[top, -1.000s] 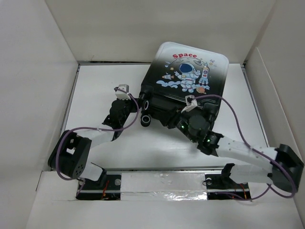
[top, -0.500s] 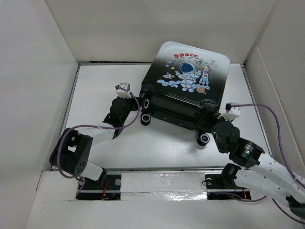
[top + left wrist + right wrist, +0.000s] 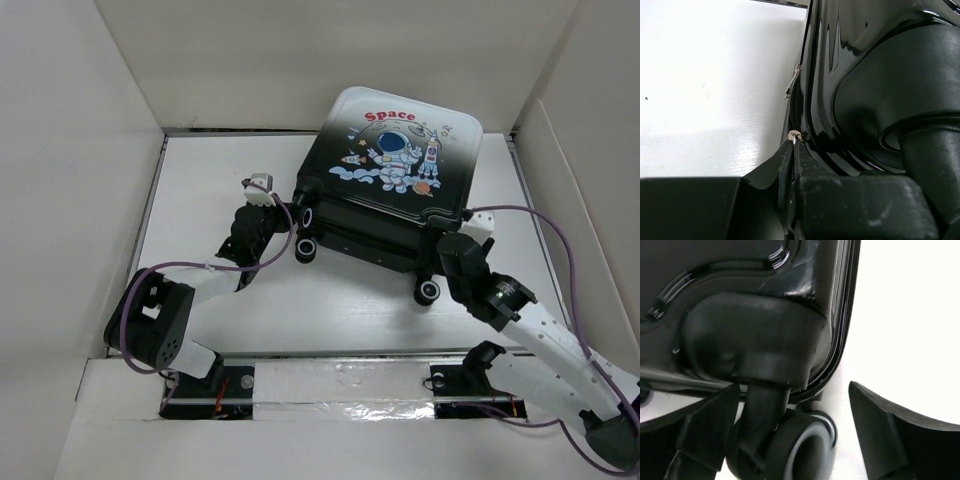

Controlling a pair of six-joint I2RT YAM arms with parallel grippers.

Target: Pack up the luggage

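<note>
The left tool (image 3: 793,146) is clamped shut. It seems to pinch a small metal zip pull (image 3: 794,134) on the toothed seam of the luggage, though the view there is cramped. The right tool (image 3: 792,390) is spread wide, and its dark wedge-shaped fingers (image 3: 880,425) stand on either side of a round black wheel (image 3: 800,450) with a pale rim. The luggage (image 3: 395,150) is a glossy hard shell with rounded corners, black fading to white. It lies flat with the astronaut print up, toward the far right of the matt white bench (image 3: 220,180).
</note>
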